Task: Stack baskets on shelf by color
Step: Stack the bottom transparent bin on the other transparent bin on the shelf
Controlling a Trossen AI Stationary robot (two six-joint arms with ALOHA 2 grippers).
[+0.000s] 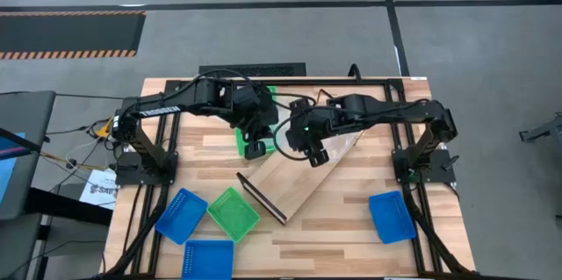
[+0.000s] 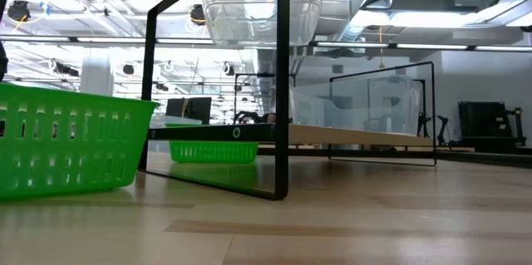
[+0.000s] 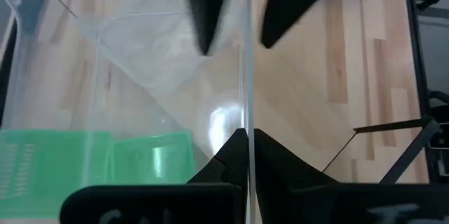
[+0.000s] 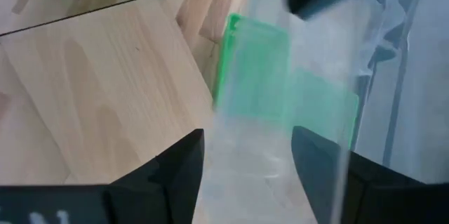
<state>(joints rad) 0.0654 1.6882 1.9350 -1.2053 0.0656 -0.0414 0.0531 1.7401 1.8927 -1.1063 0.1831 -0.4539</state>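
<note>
A clear basket (image 2: 259, 12) hangs in the air above the shelf's black end frame (image 2: 283, 90). My left gripper (image 1: 255, 141) (image 3: 247, 134) is shut on its wall. My right gripper (image 1: 313, 150) (image 4: 245, 147) is open at the opposite side, and its fingers (image 3: 203, 13) stand on either side of the clear wall. The shelf (image 1: 307, 179) lies slantwise on the table, with more clear baskets (image 2: 366, 103) on its board. One green basket (image 1: 243, 140) (image 3: 98, 155) sits on the table below my left gripper. Another green basket (image 1: 233, 212) and two blue ones (image 1: 182, 214) (image 1: 208, 258) lie near the front left. My left gripper pinches the upright side wall of the clear basket (image 3: 247, 76) between its two fingers, at the wall's top edge. The wall runs straight out from between the fingers. The basket is lifted clear of the table and shelf.
A third blue basket (image 1: 391, 216) lies at the front right of the slatted table (image 1: 351, 245). The shelf's near black frame (image 1: 263, 199) stands beside the front green basket. Cables and a screen sit off the table's left edge.
</note>
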